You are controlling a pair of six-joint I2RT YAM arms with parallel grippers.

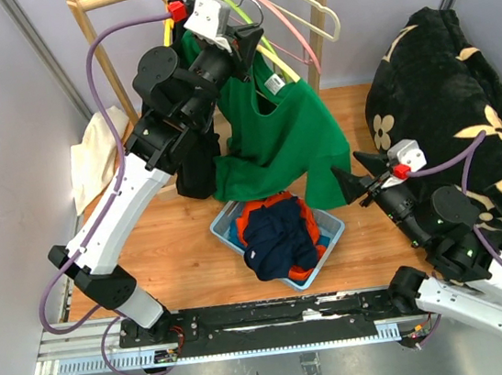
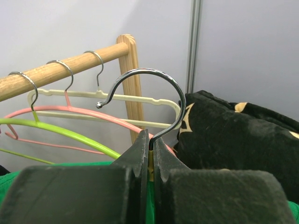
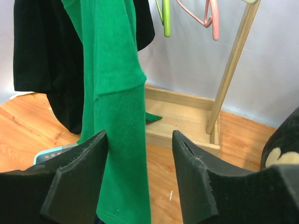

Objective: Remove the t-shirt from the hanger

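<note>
— Was the t-shirt (image 1: 281, 133) off yet?
— No. It hung on the hanger (image 2: 149, 88), far centre, with the left gripper (image 2: 150, 151) pinching the hook. The right gripper (image 3: 140, 140) stood spread near its lower edge, gripping nothing. All the pulling was left.

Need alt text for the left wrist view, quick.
The left end effector is shut on a metal hanger hook that appears clear of the wooden rail. Three other hangers hang on the rail behind; green t-shirt fabric shows below.
</note>
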